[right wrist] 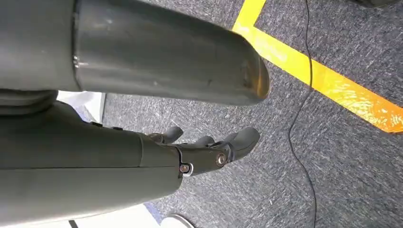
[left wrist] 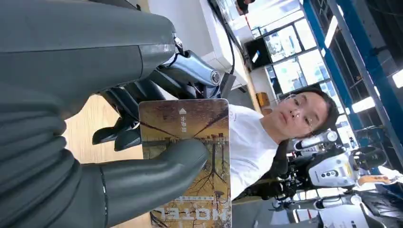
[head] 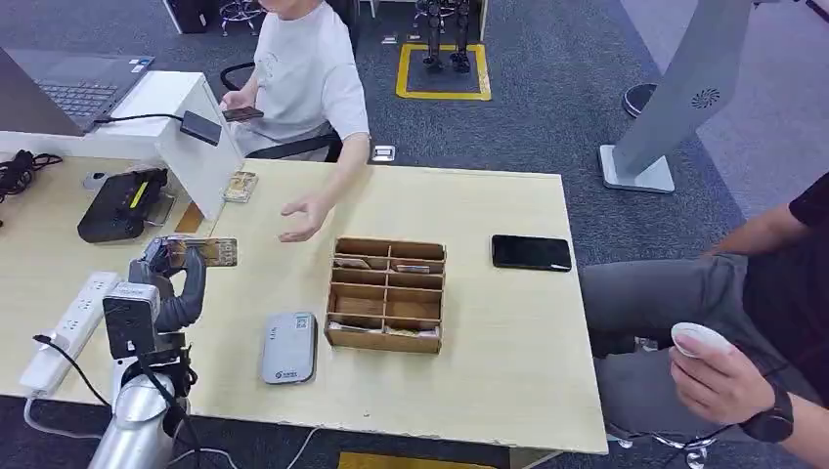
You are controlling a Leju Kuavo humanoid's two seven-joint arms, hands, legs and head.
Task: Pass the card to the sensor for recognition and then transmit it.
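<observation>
Holding the card [head: 200, 252] above the left part of the table [head: 489, 371], the left hand [head: 174, 278] is seen raised at the near left of the head view; in the left wrist view the card [left wrist: 187, 156] is pinched flat between the thick thumb and the dark fingers [left wrist: 128, 118] behind it, with its printed face turned to the camera. The right hand [right wrist: 209, 149] is seen hanging over grey carpet, its fingers loosely spread and nothing held.

A little further in, the grey sensor [head: 289, 347] lies flat on the table, to the right of the held card and just left of the wooden compartment box [head: 386, 293]. Beyond these, a person's open hand [head: 305, 217] is stretched out over the table, palm turned sideways.

It is judged that the card has probably been taken past the sensor and that handing over is the step now. For this to be done well, the pinch should be kept firm and the card level, and its free long edge should be brought to the waiting palm. The card should be released only once it is plainly supported.
</observation>
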